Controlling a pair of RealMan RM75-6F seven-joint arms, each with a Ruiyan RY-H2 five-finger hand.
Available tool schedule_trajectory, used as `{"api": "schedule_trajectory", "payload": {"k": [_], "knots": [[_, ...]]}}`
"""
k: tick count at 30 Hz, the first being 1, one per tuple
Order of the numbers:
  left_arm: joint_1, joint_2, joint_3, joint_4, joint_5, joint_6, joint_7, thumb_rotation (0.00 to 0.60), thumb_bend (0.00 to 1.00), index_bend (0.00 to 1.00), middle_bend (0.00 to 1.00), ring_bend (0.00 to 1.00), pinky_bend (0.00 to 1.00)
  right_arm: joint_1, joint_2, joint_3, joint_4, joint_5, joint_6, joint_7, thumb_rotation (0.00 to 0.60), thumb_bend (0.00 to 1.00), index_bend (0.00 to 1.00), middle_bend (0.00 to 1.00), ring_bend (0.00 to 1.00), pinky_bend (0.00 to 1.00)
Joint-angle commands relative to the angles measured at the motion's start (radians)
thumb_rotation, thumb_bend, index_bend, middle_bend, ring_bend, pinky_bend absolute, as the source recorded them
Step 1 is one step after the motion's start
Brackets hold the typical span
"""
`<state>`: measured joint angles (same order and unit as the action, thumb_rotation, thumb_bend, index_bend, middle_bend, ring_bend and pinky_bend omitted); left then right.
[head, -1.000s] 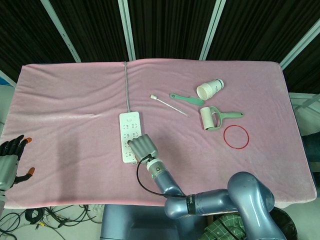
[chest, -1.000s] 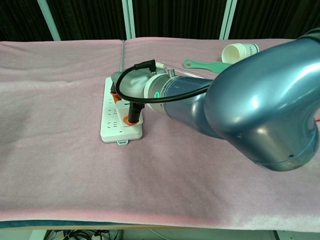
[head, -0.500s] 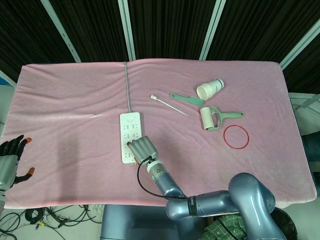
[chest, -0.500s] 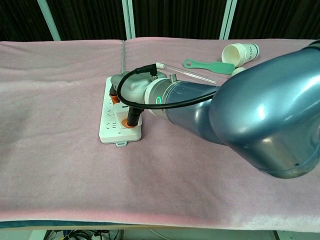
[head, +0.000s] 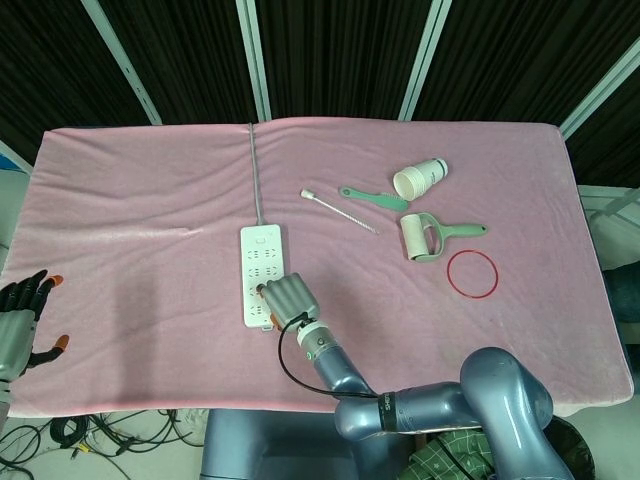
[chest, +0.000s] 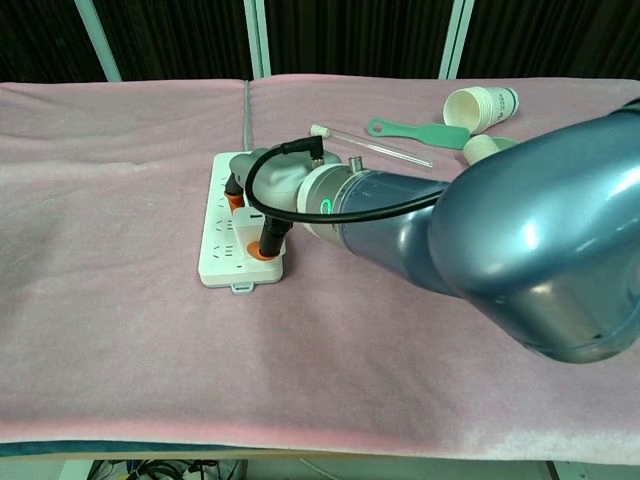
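Note:
A white power strip (head: 256, 262) lies mid-table on the pink cloth, its grey cable (head: 255, 170) running to the far edge. My right hand (head: 289, 296) sits over the strip's near end with its fingers curled in. In the chest view the right hand (chest: 262, 190) has orange-tipped fingers gripping a white plug at the power strip (chest: 222, 225). My left hand (head: 22, 318) hangs off the table's near left corner with fingers spread and holds nothing.
To the right of the strip lie a thin white-tipped brush (head: 338, 212), a green brush (head: 372, 197), a white cup on its side (head: 419, 178), a lint roller (head: 420, 236) and a red ring (head: 472, 272). My right arm (chest: 500, 240) fills the chest view's right half.
My right hand has crept slightly toward the near edge on the strip, and its gripping fingers have tilted. The strip has nudged slightly. The left hand has not moved.

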<state>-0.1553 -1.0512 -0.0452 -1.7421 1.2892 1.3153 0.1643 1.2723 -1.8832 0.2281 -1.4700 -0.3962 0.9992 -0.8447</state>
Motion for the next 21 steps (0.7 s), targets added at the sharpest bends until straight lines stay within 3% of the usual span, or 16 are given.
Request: {"api": "schedule_trajectory", "payload": {"k": [1,14,19,21], "knots": [[0.000,0.000,0.000,0.000,0.000,-0.001,0.000,0.600,0.30,0.08,0.00,0.00,0.00,-0.007,-0.002,-0.002,0.006,-0.010,-0.004,0.009,0.600,0.51,1.00,0.89,0.86,0.71],[0.000,0.000,0.000,0.000,0.001,0.000,0.000,0.600,0.30,0.08,0.00,0.00,0.00,-0.025,-0.012,0.002,0.019,-0.030,-0.019,0.032,0.600,0.51,1.00,0.89,0.86,0.71],[-0.001,0.000,0.001,0.001,0.000,-0.002,0.001,0.600,0.30,0.08,0.00,0.00,0.00,-0.037,-0.004,0.030,0.000,-0.025,-0.019,0.063,0.600,0.49,0.99,0.75,0.77,0.66],[-0.001,0.000,0.001,0.001,0.001,-0.001,0.001,0.600,0.30,0.08,0.00,0.00,0.00,-0.040,0.002,0.036,-0.008,-0.022,-0.023,0.071,0.600,0.46,0.91,0.66,0.70,0.61]]}}
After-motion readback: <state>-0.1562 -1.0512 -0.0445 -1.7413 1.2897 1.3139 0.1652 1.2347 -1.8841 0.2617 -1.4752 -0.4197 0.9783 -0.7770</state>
